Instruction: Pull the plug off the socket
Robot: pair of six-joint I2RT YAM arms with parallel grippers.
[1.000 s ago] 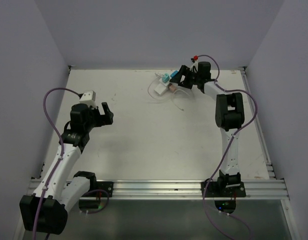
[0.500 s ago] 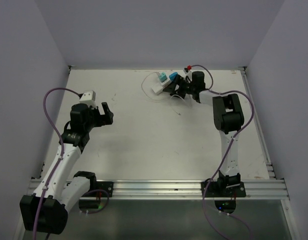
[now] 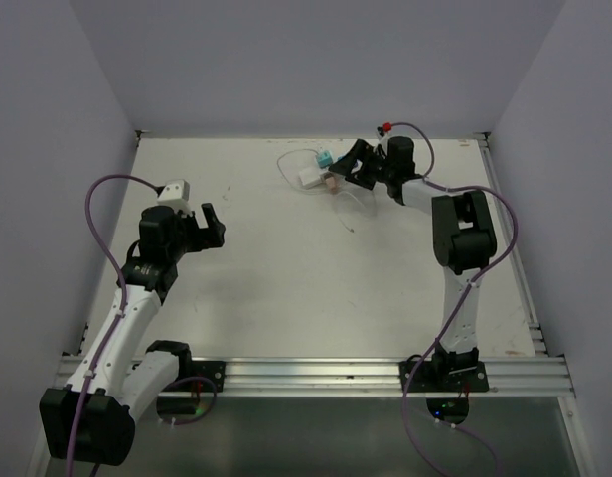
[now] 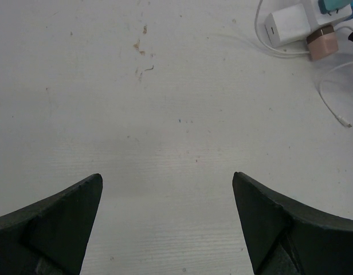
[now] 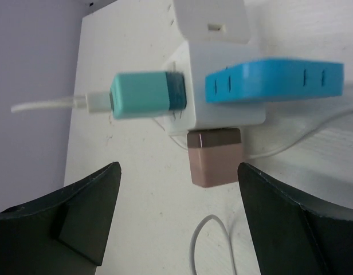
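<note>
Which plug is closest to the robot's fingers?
The brown plug, facing the open right gripper; the teal plug and white plug stick out other sides.

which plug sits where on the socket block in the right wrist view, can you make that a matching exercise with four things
Things:
1. teal plug
2. brown plug
3. white adapter
4. blue panel

Places on the white socket block, as the right wrist view shows it:
a. at its top edge
b. on its left side, with a white cable trailing away
c. across its face, running off to the right
d. at its bottom edge

Pairs: 1-b, 2-d, 3-a, 4-c
</note>
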